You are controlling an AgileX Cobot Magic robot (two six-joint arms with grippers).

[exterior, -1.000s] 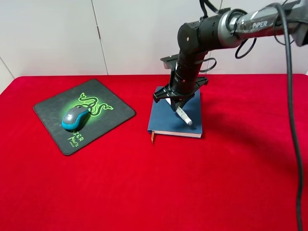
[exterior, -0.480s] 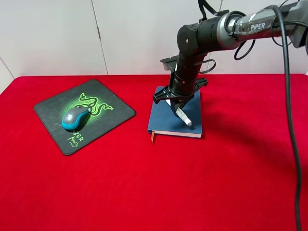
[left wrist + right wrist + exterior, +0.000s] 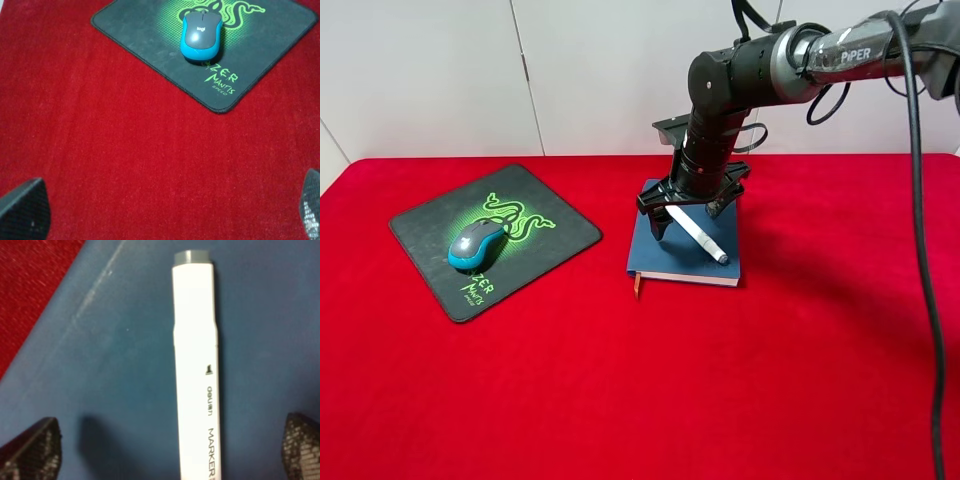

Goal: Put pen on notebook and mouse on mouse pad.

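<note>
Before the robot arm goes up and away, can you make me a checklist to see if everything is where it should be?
1. Slim white pen lying on the blue-teal hardcover notebook: ok.
2. Right gripper open, fingers apart on either side of the pen, none seen touching it in the right wrist view: ok.
3. Grey and teal mouse sitting on the black square mouse pad with the green snake logo: ok.
4. Left gripper open, holding nothing: ok.
5. Pen fully inside the notebook's edges: ok, though its tip lies near one corner.
6. Will the pen roll once the arm lifts: cannot tell.
</note>
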